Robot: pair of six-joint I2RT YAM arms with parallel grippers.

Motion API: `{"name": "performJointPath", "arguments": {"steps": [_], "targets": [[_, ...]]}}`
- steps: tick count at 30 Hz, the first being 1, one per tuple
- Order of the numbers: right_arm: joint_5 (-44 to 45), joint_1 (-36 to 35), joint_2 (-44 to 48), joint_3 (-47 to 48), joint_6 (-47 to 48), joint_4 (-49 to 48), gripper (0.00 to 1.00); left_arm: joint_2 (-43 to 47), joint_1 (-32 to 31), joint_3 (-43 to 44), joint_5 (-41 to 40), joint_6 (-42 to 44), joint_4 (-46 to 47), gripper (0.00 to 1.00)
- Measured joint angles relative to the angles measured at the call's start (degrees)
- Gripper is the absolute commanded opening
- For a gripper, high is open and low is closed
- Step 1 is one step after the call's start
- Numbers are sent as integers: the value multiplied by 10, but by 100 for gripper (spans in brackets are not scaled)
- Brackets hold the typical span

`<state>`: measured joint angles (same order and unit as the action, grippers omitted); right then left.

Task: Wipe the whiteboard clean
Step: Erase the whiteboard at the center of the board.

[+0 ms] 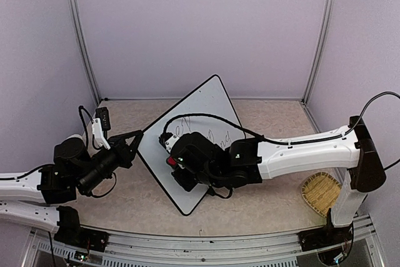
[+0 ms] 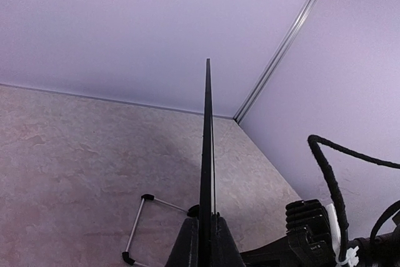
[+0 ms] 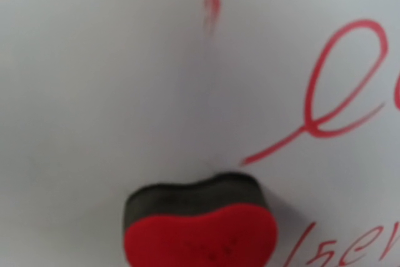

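Press red-and-black foam eraser [image 3: 200, 226], pinched in right gripper [image 1: 175, 164], flat over red cursive [image 3: 275, 147]; brace black-framed white whiteboard [image 1: 206, 101], edge clamped in left gripper [image 2: 206, 232].

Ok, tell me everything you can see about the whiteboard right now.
The whiteboard is a white board with a thin black frame and rounded corners, turned cornerwise over the table. Red handwriting shows on its face. The left gripper clamps its edge; the right gripper holds a red and black eraser against it.
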<state>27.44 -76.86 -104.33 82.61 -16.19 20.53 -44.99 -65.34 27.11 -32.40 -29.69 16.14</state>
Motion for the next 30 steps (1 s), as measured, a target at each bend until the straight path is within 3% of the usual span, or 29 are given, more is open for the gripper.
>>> {"name": "performJointPath", "arguments": {"steps": [9, 21, 30], "targets": [[-2, -3, -1, 23, 36, 20, 14, -1, 0, 0, 4, -3, 5, 0], [-3, -5, -42, 145, 86, 32, 14, -3, 0, -1, 2, -6, 10, 0], [-7, -9, -45, 138, 84, 16, 14, -1, 0, -4, -3, -6, 10, 0]]}}
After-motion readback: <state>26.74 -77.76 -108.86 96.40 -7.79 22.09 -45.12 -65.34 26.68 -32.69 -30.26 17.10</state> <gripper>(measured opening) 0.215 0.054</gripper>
